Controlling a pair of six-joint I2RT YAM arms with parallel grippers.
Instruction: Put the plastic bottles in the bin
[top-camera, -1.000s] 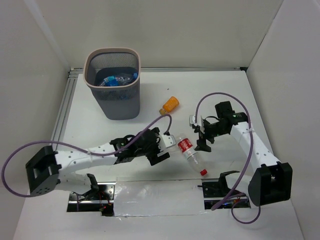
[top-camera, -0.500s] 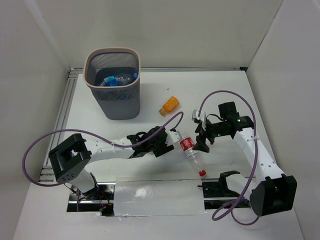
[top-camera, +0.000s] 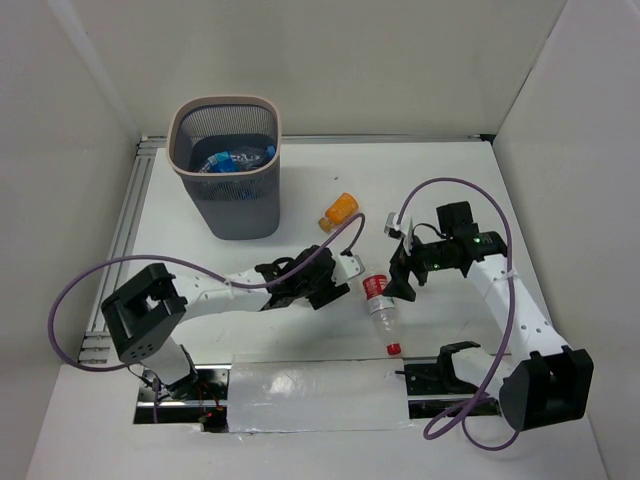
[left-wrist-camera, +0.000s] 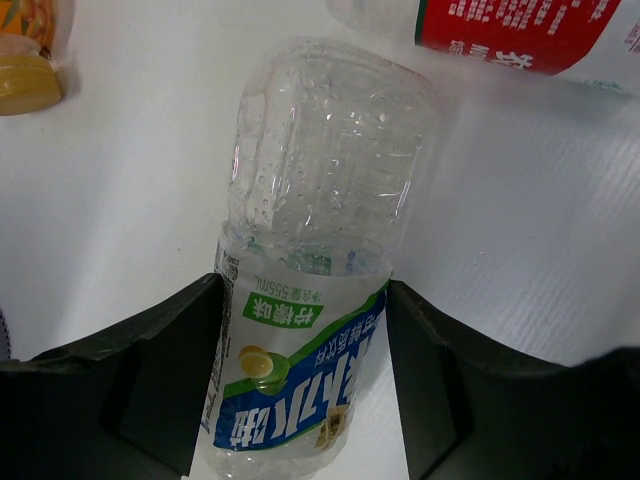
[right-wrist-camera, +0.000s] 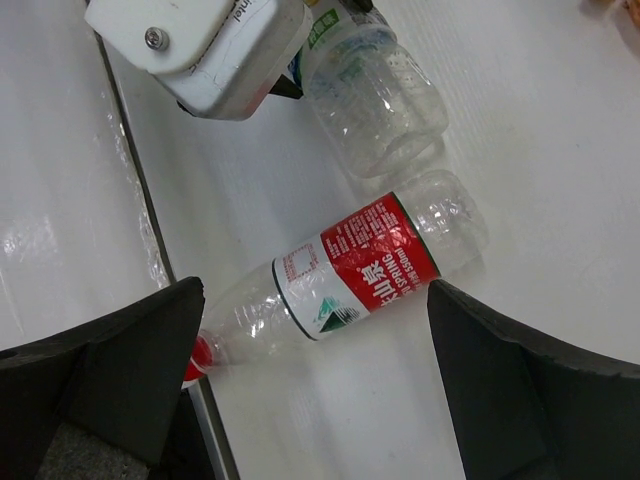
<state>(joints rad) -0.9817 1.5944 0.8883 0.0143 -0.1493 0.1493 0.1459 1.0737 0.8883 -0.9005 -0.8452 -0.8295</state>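
Red bottle has turned a little under the open right gripper.
It lies across the fingers; left gripper clamps the blue bottle, base pointing away.

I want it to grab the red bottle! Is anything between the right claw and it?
Nothing I can see. The right gripper hangs open over the red-label bottle, only air between. The blue-label bottle, in the left gripper, lies beside it, not in the way.

We count one dark grey mesh bin with pinkish rim. Outside it are three bottles: one clear red-labelled bottle, one clear blue-and-green-labelled bottle, one short orange bottle. Bottles inside the bin: number unclear.
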